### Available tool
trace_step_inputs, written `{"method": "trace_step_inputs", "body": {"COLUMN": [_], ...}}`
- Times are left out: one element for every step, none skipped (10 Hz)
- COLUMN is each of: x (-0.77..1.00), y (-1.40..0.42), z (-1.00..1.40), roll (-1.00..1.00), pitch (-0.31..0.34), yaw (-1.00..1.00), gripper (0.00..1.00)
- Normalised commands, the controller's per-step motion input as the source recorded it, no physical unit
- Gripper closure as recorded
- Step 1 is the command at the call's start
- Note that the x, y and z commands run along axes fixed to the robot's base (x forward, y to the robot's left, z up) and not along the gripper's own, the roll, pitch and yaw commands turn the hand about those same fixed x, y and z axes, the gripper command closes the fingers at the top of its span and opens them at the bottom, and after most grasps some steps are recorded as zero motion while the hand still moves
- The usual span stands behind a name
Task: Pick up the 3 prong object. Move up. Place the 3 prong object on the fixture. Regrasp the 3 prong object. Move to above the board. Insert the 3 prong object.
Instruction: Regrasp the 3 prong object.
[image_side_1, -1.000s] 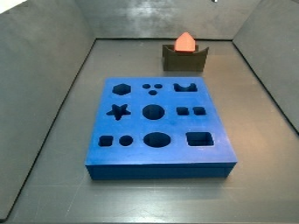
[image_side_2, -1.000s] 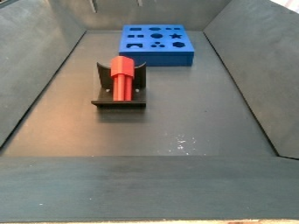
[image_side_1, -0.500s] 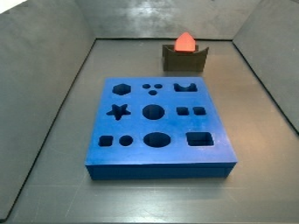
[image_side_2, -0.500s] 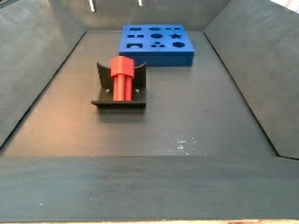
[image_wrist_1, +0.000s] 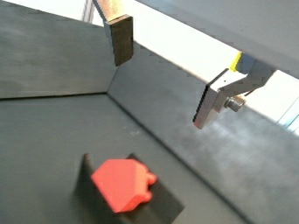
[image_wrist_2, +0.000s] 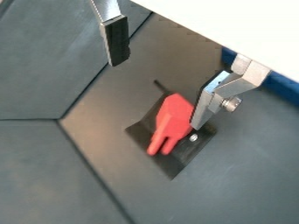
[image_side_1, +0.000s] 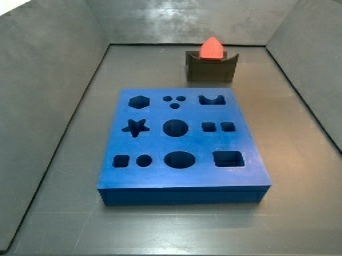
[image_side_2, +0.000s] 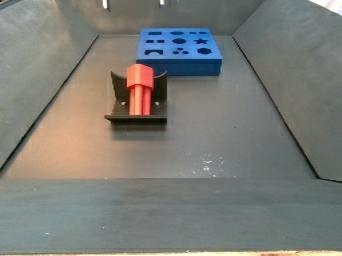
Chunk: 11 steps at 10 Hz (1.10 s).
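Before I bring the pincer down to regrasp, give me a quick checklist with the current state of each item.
1. 3 prong object seated on the fixture: ok.
2. Pincer open, nothing between the fingers: ok.
3. Pincer clear above the object, not touching: ok in both wrist views.
4. Pincer centred over the object: not ok, the object sits off toward one finger.
5. Board holes free: ok.
6. Prong end direction: away from the board.

Claw (image_wrist_2: 163, 74) open, high above red peg (image_wrist_2: 170, 125) on fixture (image_wrist_2: 176, 157); nothing between. Bare bench (image_side_2: 201, 130) separates fixture and board (image_side_2: 181, 50); bin walls (image_side_1: 67, 110) flank both.
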Motion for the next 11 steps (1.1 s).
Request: {"method": "trace_step_inputs", "body": {"x": [0.07, 0.09, 0.1, 0.1, 0.11, 0.11, 0.1, 0.04, 0.04, 0.05, 0.06], "y": [-0.04, -0.04, -0.04, -0.05, -0.05, -0.05, -0.04, 0.07, 0.07, 0.06, 0.06], "z": [-0.01, -0.02, -0.02, -0.02, -0.02, -0.02, -0.02, -1.0, -1.0, -1.0, -1.0], "roll": [1.0, 1.0, 1.0, 0.81, 0.63, 0.45, 0.27, 0.2, 0.18, 0.16, 0.14], "pitch": [0.046, 0.072, 0.119, 0.131, 0.132, 0.13, 0.117, 0.186, 0.147, 0.119, 0.102], "yaw": [0.04, 0.05, 0.07, 0.09, 0.11, 0.12, 0.14, 0.07, 0.09, 0.12, 0.14], "gripper": [0.0, 0.0, 0.0, 0.0, 0.0, 0.0, 0.0, 0.0, 0.0, 0.0, 0.0]}}
